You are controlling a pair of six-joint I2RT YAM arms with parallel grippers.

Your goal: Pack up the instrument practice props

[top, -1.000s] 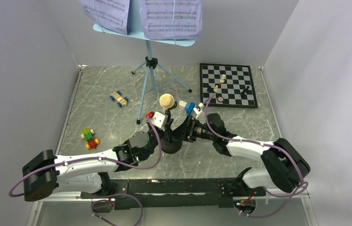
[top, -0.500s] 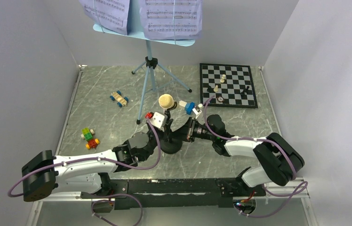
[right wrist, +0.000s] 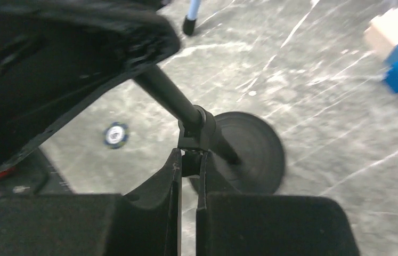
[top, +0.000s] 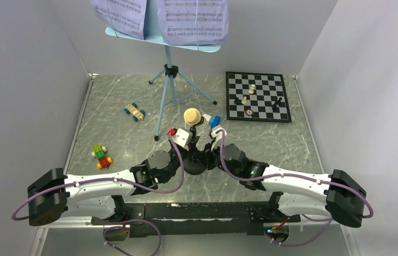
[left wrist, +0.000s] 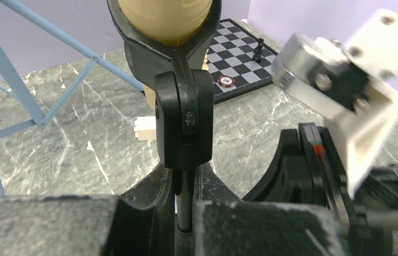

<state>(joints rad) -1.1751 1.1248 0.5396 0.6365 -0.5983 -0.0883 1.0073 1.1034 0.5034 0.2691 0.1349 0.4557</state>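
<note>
Grey marbled desk fills the floor of a white-walled booth, with both arms reaching in from the near edge and meeting at its near middle. At the back stands the light-blue music stand on its tripod legs, lavender sheet-music pages resting on its tray. A chessboard with a few pieces lies at the far right, a toy car at the left and a cluster of coloured blocks nearer the left edge. The short black mic stand is in front of the music stand's legs, between the two wrists, and the tan microphone sits in its forked clip at the top, head upward, with a blue block just beside it in the top view. The left jaws are clenched on the thin rod just below the clip, with the rod running straight up between them in the left wrist view. The right jaws are also clenched on the stand, pinching a small joint on the rod lower down, well above the round base. That base looks blurred in the right wrist view, and whether it rests flat on the desk cannot be told. A small blue-and-white chip lies on the marble near the base.
</note>
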